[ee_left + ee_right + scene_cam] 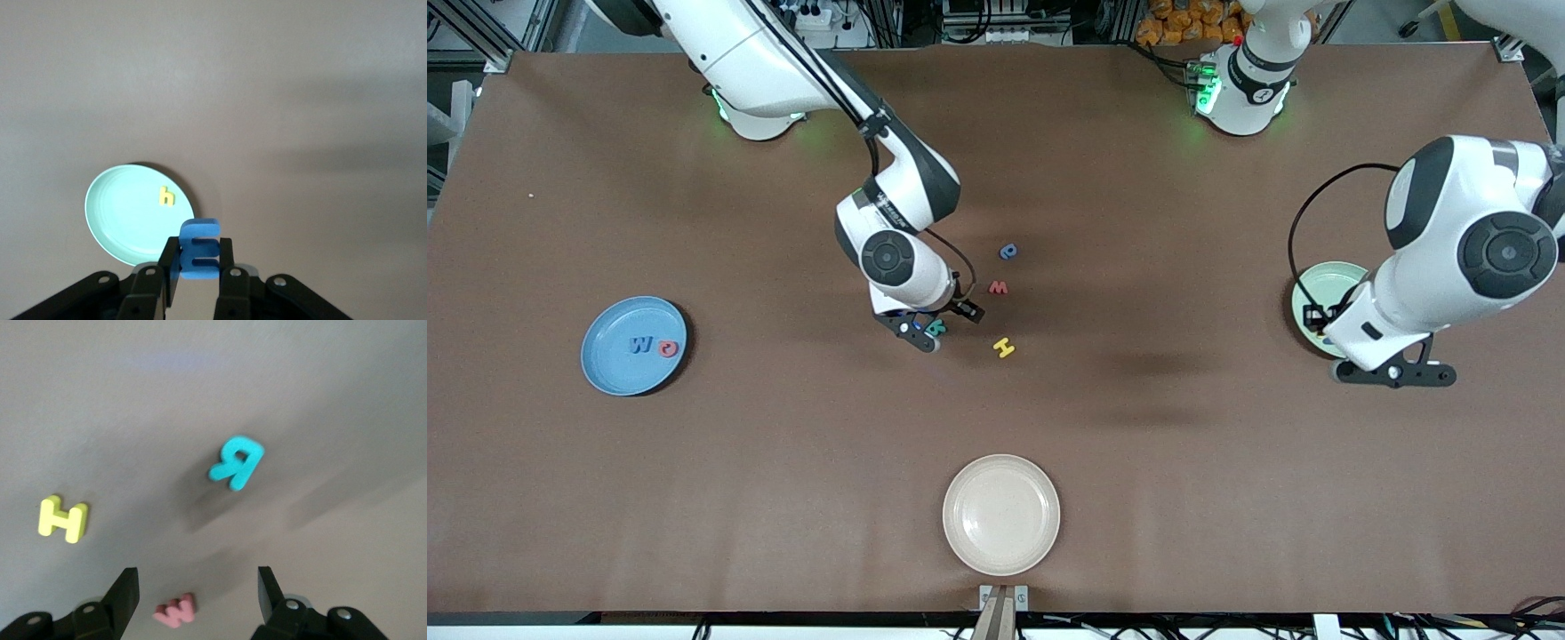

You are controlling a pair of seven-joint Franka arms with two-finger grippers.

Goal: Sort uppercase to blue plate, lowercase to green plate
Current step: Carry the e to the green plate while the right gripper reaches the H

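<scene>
Up front, the right pincer (932, 336) hangs low over the middle of the tabletop (1138, 444), just above a teal letter (935, 328). Beside it, toward the left arm's end, lie the yellow H (1004, 348), a red w (999, 287) and a blue a (1008, 252). The blue plate (609, 369) (at the right arm's end) carries a blue W (640, 344) and a red ring letter (668, 348). A cream plate (1001, 514) sits nearest the camera. The left pincer (1393, 375) hovers by the green plate (1320, 284).

From the left wrist, that pincer (198, 261) is clamped on a blue letter (199, 249) above the green plate (117, 217), where a yellow h (165, 195) lies.

From the right wrist, fingers (127, 593) stand wide apart, empty, over the teal letter (237, 463).
</scene>
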